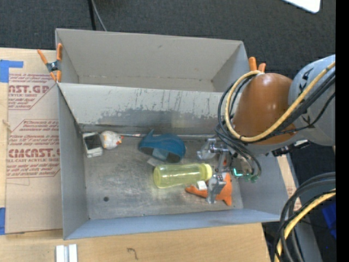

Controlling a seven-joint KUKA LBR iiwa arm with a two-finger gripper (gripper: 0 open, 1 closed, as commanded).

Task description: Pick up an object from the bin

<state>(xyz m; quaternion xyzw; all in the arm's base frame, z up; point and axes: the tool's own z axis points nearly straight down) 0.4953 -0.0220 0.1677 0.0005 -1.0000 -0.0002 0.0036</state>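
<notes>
1. Around the middle of the bin (pixel 73 162) floor, a little right of centre: a yellow bottle (pixel 177 176), translucent, lying on its side well back from the front edge, with its cap end turned to the right wall.
2. Just over that cap end: the gripper (pixel 214 166), low and close to the floor, reaching in over the right wall.
3. Claw wide: two metal fingers (pixel 218 185) well apart, one toward the back wall and one toward the front wall, with nothing seen clamped between them.
4. Cap end very near to the gap between them; cannot tell whether inside the gap or only beside it.
5. Under the front finger, just beside the bottle: an orange piece (pixel 226 195), flat and pointed, partly covered by the gripper.
6. Behind the bottle, just beside it on the side of the back wall: a blue thing (pixel 162 144), rounded, with a darker part on its lower side.
7. Further along the back edge of the floor, toward the back left corner: a thin rod (pixel 131 135) lying flat, then a small white round thing (pixel 112 139) with an orange spot, then a white and dark block (pixel 92 144) nearest to the left wall.
8. On the wrist, above the right wall: a brown-orange cover (pixel 262 105) with yellow and black cables (pixel 229 100) looped around it.
</notes>
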